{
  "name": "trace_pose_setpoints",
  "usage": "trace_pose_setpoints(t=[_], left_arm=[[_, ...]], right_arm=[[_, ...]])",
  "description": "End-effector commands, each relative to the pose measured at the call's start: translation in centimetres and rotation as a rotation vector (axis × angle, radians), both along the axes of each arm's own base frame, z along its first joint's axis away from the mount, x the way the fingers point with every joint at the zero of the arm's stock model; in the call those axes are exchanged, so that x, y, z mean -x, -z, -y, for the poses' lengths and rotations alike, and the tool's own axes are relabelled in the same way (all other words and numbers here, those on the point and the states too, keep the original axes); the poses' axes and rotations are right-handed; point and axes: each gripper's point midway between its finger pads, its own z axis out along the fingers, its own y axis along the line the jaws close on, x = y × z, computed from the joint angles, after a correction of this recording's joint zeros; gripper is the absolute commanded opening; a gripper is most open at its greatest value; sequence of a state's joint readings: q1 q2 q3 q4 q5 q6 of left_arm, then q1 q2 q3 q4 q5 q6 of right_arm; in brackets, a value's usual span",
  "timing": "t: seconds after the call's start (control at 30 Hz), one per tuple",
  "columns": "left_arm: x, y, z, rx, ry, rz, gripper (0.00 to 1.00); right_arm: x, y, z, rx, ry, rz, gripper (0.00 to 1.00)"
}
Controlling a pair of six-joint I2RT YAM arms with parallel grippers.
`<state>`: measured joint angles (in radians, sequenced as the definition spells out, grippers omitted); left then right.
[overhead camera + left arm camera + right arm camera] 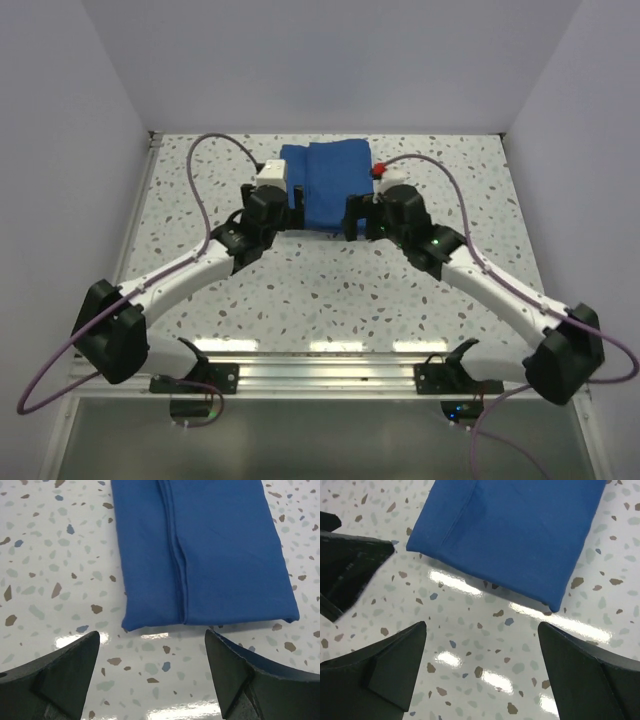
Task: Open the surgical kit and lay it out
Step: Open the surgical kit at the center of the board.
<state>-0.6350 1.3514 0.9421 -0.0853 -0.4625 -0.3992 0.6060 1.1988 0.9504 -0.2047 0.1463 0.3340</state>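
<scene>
The surgical kit (pixel 328 185) is a folded royal-blue cloth bundle lying shut on the speckled table, at the back centre. My left gripper (pixel 292 203) hovers just off its near left corner and my right gripper (pixel 352 218) off its near right corner. In the left wrist view the bundle (pixel 200 550) shows a lengthwise fold seam, and the left gripper (pixel 152 645) is open just short of its near edge. From the right wrist, the bundle (pixel 515 530) lies ahead of the right gripper (pixel 482 630), which is open over bare table. Whatever the cloth wraps is hidden.
One finger of the left gripper (pixel 350 565) reaches into the right wrist view at the left. White walls close the table (pixel 320 290) on three sides. A metal rail (pixel 320 368) runs along the near edge, and purple cables (pixel 200 190) arc over both arms.
</scene>
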Motion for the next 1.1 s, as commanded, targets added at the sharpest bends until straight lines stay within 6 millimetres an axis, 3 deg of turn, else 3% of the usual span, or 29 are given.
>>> trace_pose_setpoints(t=[0.0,0.07,0.17,0.2,0.23,0.27,0.3,0.33,0.37,0.4,0.43,0.47,0.5,0.53,0.57,0.7,0.93,1.07], left_arm=[[-0.7,-1.6,1.0,-0.066,-0.032,0.010,0.90],[-0.9,-2.4,1.3,-0.064,-0.015,0.019,0.89],[0.1,-3.9,-0.2,-0.061,-0.043,0.051,0.89],[0.5,-4.3,-1.0,-0.065,-0.068,0.064,0.90],[0.9,-4.5,-1.6,-0.054,-0.089,0.067,0.90],[1.8,-5.3,-2.1,-0.017,-0.093,0.088,0.90],[2.2,-5.6,-2.3,0.004,-0.088,0.096,0.91],[2.9,-5.1,-2.5,0.016,-0.079,0.091,0.91],[3.3,-5.2,-2.6,0.039,-0.072,0.098,0.91],[4.0,-6.1,-2.6,0.078,-0.050,0.117,0.91],[4.5,-5.4,-2.8,0.087,-0.048,0.107,0.91],[5.1,-5.8,-3.2,0.105,-0.049,0.118,0.91],[5.4,-5.8,-3.4,0.114,-0.053,0.116,0.91],[6.0,-4.8,-3.8,0.111,-0.061,0.094,0.91],[6.5,-5.3,-4.2,0.133,-0.062,0.114,0.91],[7.7,-4.5,-4.6,0.169,-0.040,0.129,0.92],[8.8,-1.2,-4.9,0.178,-0.029,0.084,0.91],[9.1,-0.9,-5.0,0.189,-0.024,0.094,0.91]], right_arm=[[-1.7,0.7,0.3,0.229,0.079,-0.040,0.98],[-2.6,0.6,-1.9,0.188,0.031,-0.051,0.98],[-4.4,0.4,-5.0,0.222,0.005,-0.065,0.96],[-5.4,-1.6,-6.1,0.211,0.004,-0.033,0.96],[-5.9,0.3,-6.9,0.264,-0.006,-0.071,0.96],[-6.5,0.3,-8.6,0.290,-0.025,-0.063,0.96],[-6.7,-1.2,-9.3,0.269,-0.028,-0.032,0.96],[-7.0,0.4,-10.1,0.313,-0.038,-0.055,0.96],[-7.4,0.8,-10.8,0.330,-0.042,-0.056,0.96],[-7.9,-0.5,-11.8,0.320,-0.045,-0.032,0.96],[-8.2,0.0,-12.0,0.340,-0.040,-0.043,0.96],[-8.7,2.0,-12.6,0.369,-0.043,-0.070,0.96],[-9.4,1.5,-13.1,0.361,-0.041,-0.059,0.96],[-9.8,2.3,-13.1,0.385,-0.028,-0.068,0.96],[-10.2,4.1,-13.5,0.410,-0.031,-0.091,0.96],[-11.9,5.6,-14.3,0.455,0.002,-0.099,0.96],[-13.9,8.6,-12.8,0.589,0.103,-0.093,0.96],[-14.9,9.8,-12.3,0.624,0.146,-0.101,0.92]])
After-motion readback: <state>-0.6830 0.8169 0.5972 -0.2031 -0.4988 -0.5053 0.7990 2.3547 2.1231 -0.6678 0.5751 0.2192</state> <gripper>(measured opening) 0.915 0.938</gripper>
